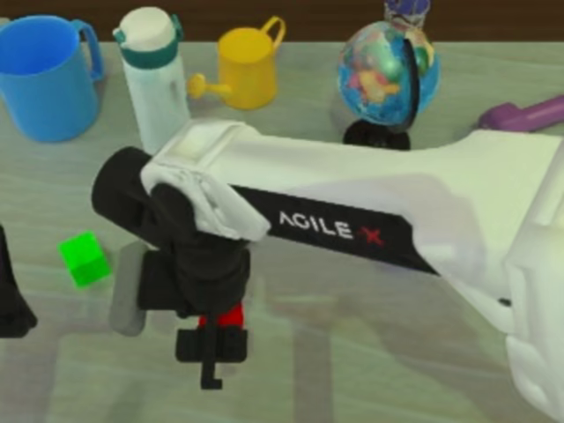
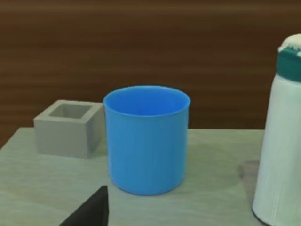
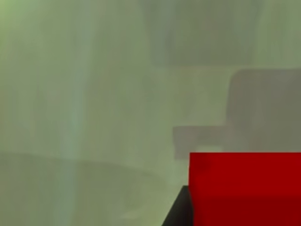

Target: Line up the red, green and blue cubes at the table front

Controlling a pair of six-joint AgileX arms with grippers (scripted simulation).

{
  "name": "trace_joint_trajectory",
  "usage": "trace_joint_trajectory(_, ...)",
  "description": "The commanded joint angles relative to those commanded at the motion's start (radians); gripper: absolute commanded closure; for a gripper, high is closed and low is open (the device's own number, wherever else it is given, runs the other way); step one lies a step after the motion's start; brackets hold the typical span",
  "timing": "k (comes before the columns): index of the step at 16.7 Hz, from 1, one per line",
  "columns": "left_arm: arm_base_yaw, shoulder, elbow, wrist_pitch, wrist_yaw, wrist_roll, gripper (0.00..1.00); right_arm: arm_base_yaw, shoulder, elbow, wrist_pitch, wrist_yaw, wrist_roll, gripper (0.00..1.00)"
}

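Observation:
The red cube [image 1: 228,317] is held in my right gripper [image 1: 211,342], which is shut on it over the front middle-left of the table [image 1: 370,352]. In the right wrist view the red cube [image 3: 244,188] sits against one dark finger [image 3: 178,212], with its shadow on the wood beyond. The green cube [image 1: 85,258] lies on the table to the left of that gripper, apart from it. No blue cube shows in any view. My left gripper [image 1: 9,304] is parked at the table's left edge, and one of its fingers [image 2: 94,212] shows, set wide to one side.
Along the back stand a light-blue mug [image 1: 44,79], a white bottle with a teal cap [image 1: 154,79], a yellow watering can [image 1: 247,66], a globe [image 1: 383,79] and a purple object [image 1: 524,115]. A grey hollow box [image 2: 68,129] stands beside the mug.

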Motion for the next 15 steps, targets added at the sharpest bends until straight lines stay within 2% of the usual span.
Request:
trace_joint_trajectory(3,0.000,0.000,0.000,0.000,0.000,0.000,0.00,0.003,0.018,-0.070,0.077,0.000,-0.001,1.00)
trace_joint_trajectory(7,0.000,0.000,0.000,0.000,0.000,0.000,0.00,0.003,0.021,-0.074,0.082,0.000,-0.001,1.00)
trace_joint_trajectory(15,0.000,0.000,0.000,0.000,0.000,0.000,0.00,0.003,0.021,-0.074,0.082,0.000,-0.001,0.40)
